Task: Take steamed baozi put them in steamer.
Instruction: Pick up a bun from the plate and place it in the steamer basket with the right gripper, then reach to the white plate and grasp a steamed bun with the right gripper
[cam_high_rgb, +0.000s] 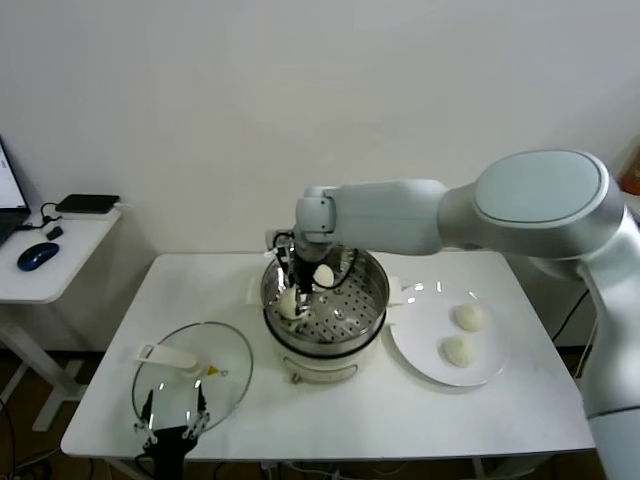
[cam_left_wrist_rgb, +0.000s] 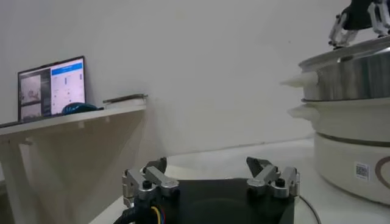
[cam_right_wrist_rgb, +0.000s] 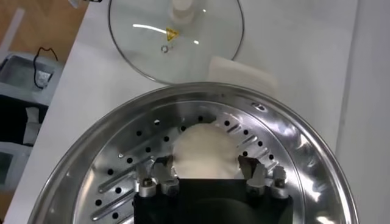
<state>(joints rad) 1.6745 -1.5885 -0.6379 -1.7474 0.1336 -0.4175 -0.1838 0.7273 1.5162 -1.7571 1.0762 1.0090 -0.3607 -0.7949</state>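
Observation:
The steamer (cam_high_rgb: 372, 290) stands mid-table on its white pot base. My right gripper (cam_high_rgb: 298, 283) reaches down into it, open, fingers on either side of a steamed baozi (cam_right_wrist_rgb: 206, 151) that rests on the perforated floor (cam_right_wrist_rgb: 140, 152). In the head view that bun (cam_high_rgb: 289, 303) lies under the fingers and a second bun (cam_high_rgb: 324, 274) sits just beside them in the basket. Two more baozi (cam_high_rgb: 469, 317) (cam_high_rgb: 459, 350) lie on the white plate (cam_high_rgb: 420, 348) to the right. My left gripper (cam_high_rgb: 172, 428) is parked open at the table's front edge, with nothing between its fingers (cam_left_wrist_rgb: 152, 178).
The glass lid (cam_high_rgb: 190, 378) with a white handle lies flat at front left, close to the left gripper. A side desk (cam_high_rgb: 60, 250) with a mouse and a laptop (cam_left_wrist_rgb: 52, 88) stands further left. A wall is close behind the table.

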